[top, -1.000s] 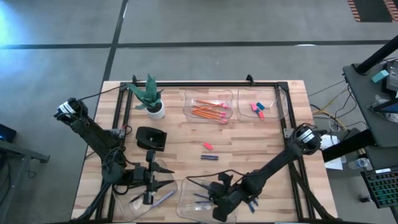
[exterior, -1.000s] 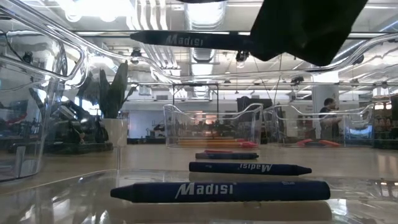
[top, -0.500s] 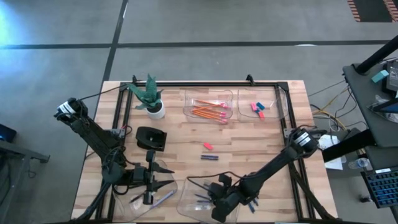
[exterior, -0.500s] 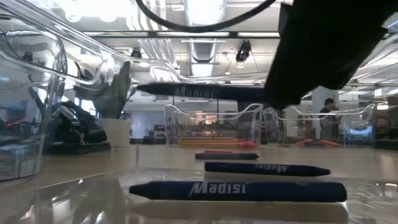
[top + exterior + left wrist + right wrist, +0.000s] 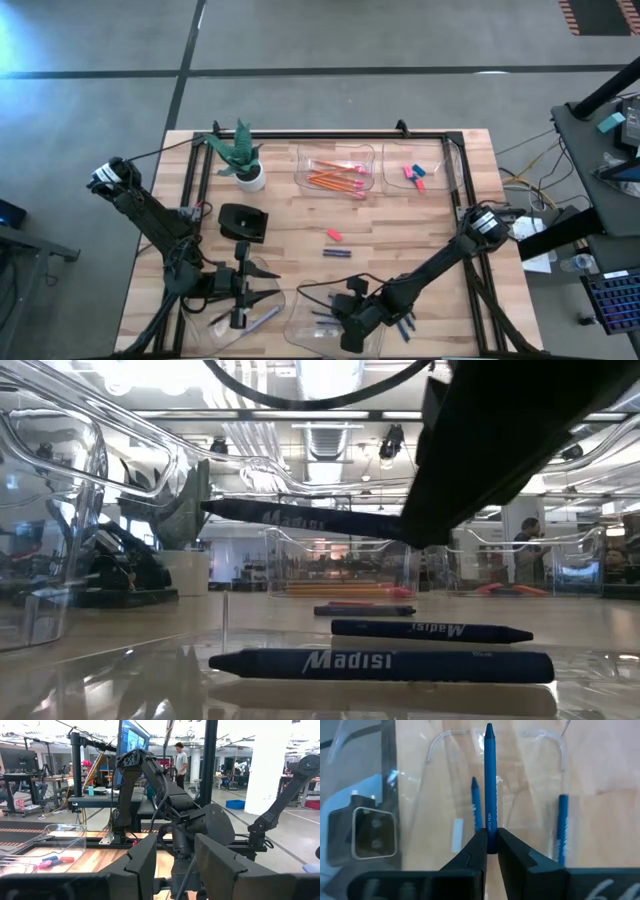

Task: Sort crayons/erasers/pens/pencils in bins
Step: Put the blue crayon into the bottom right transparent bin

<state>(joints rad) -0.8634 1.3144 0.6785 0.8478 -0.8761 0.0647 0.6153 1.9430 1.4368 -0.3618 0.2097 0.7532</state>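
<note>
Crayon [image 5: 489, 795] lower now, tilted.

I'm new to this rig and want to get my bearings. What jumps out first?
The right gripper has its jaws shut on a blue crayon, held over the clear bin at the table's near edge, where two more crayons lie. Across the table, orange pencils fill a far bin.

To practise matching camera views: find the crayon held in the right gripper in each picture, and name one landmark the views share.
High view: hidden under the right gripper.
Low view: held crayon up in the air, tilted.
Left wrist view: not in it.
Right wrist view: held crayon between the fingers.
Shared landmark: the clear bin with crayons lying in it.
</note>
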